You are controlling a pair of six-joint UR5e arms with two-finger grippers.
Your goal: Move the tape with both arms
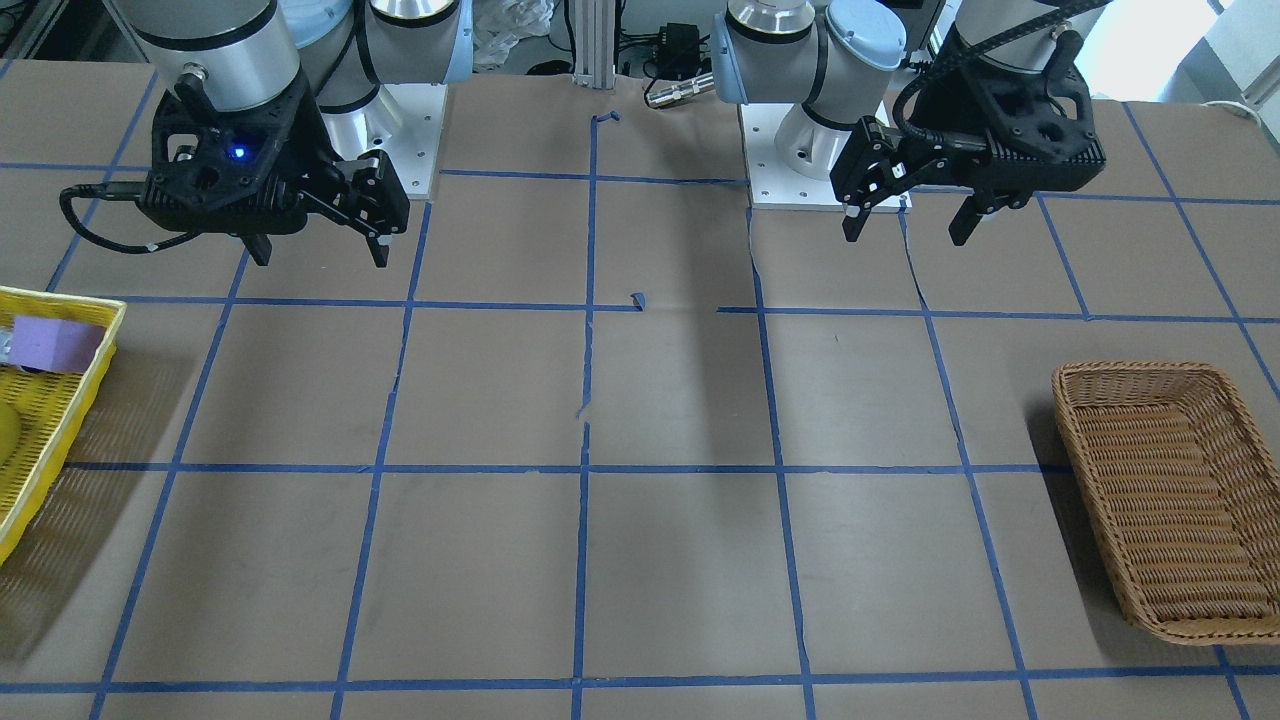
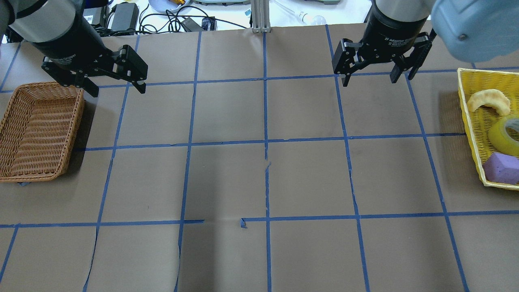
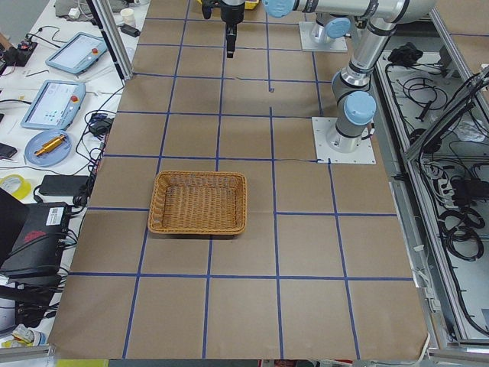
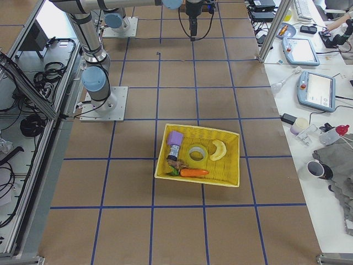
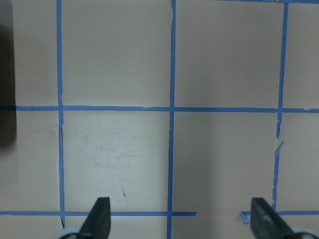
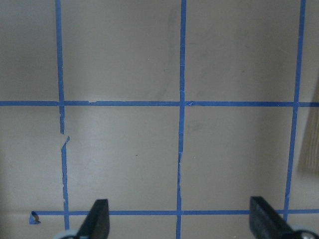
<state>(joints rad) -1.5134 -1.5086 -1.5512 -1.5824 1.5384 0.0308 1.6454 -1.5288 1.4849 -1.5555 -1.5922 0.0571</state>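
The tape point(image 2: 495, 136), a translucent yellow roll, lies in the yellow basket point(image 2: 466, 101) at the table's right end; it also shows in the exterior right view point(image 4: 189, 155). My right gripper point(image 2: 369, 81) hangs open and empty above the table, well to the left of that basket; its fingertips point(image 6: 97, 219) show spread over bare paper. My left gripper point(image 2: 117, 90) is open and empty above the table beside the wicker basket point(image 2: 38, 125). In the front-facing view the left gripper point(image 1: 905, 237) is on the right and the right gripper point(image 1: 320, 258) on the left.
The yellow basket point(image 4: 198, 128) also holds a purple block point(image 2: 502, 168), a banana point(image 2: 488, 100), a carrot point(image 4: 193, 172) and a small bottle. The wicker basket point(image 1: 1170, 500) holds nothing. Blue tape grid lines cross the brown paper. Cables and devices lie beyond the far edge.
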